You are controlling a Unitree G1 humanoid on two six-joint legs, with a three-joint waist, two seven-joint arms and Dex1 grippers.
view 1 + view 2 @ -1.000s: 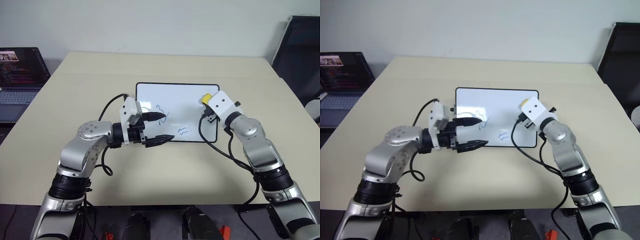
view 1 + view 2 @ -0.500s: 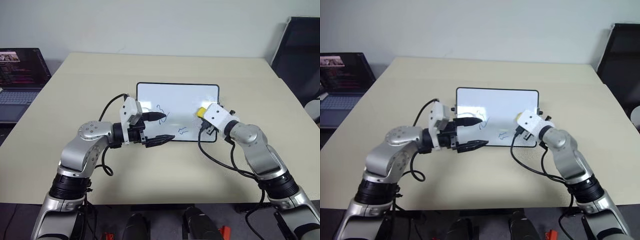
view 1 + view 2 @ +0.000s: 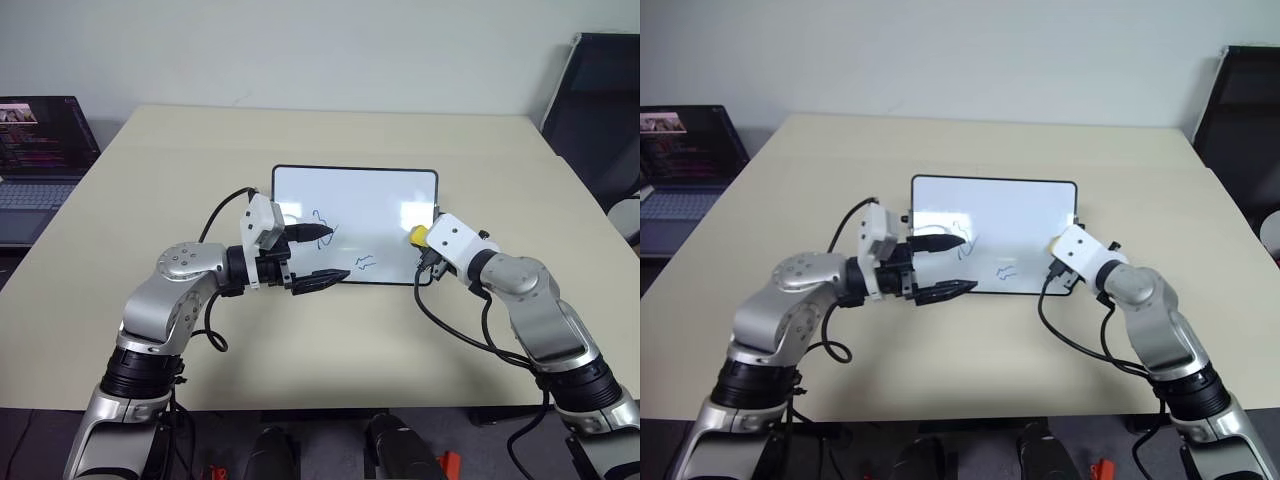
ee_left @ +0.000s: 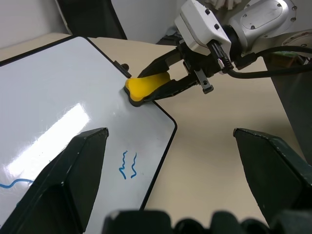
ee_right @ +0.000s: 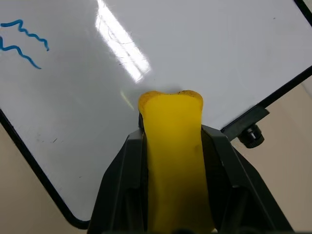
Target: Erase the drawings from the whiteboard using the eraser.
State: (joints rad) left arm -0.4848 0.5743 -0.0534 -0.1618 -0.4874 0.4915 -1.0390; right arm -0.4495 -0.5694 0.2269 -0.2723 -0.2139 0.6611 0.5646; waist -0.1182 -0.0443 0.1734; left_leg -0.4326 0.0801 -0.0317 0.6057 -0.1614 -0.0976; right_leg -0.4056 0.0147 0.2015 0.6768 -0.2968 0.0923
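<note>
The whiteboard (image 3: 350, 195) lies flat in the middle of the table. Two blue drawings show on it: a scribble (image 3: 322, 222) left of centre and a double wavy line (image 3: 364, 263) near the front edge, also seen in the wrist views (image 4: 127, 165) (image 5: 24, 41). My right gripper (image 3: 424, 242) is shut on the yellow eraser (image 3: 419, 236) (image 4: 146, 86) (image 5: 173, 146). The eraser's tip rests over the board's right side, near the frame and a side knob (image 5: 252, 135). My left gripper (image 3: 325, 255) hovers open over the board's front left part, nothing between its fingers.
An open laptop (image 3: 40, 150) sits off the table's left side. A black chair (image 3: 600, 110) stands at the far right. Black cables hang from both wrists over the table (image 3: 330, 340) in front of the board.
My right gripper has carried the eraser along the board's right side toward the front and slightly outward. The left arm has stayed still, and both drawings look unchanged.
</note>
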